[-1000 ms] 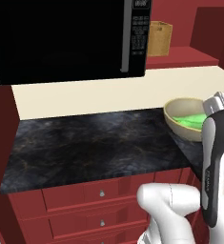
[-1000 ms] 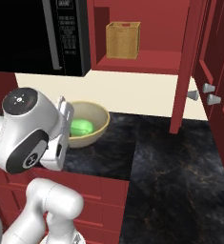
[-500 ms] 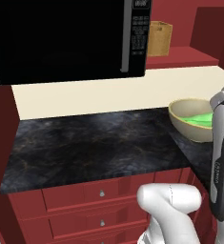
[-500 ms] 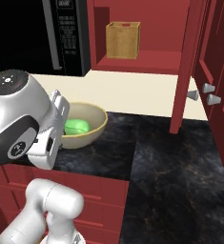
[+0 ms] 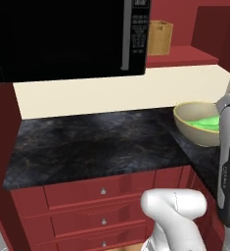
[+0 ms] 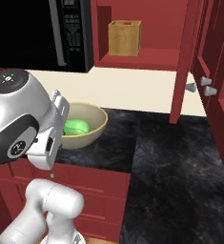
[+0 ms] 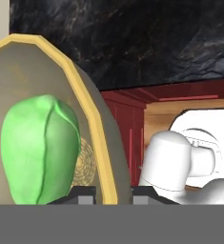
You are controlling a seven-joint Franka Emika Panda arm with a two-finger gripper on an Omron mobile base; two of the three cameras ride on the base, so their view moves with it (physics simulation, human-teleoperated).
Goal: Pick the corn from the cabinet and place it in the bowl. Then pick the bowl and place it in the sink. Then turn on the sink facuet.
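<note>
From my end I have the corn lying inside the bowl, and the bowl is held in my gripper above the black marbled countertop near its front edge, below the open cabinet shelf with the small wooden box. In the right base view the green cob rests against the bowl's inner floor, partly hidden behind the arm's big white joint. In the hand view the gripper is down at the bowl's rim, with the yellowish edge running between the two finger tips, one inside the bowl, one outside; they are gripping the rim. The microwave hangs above the counter on the left
</note>
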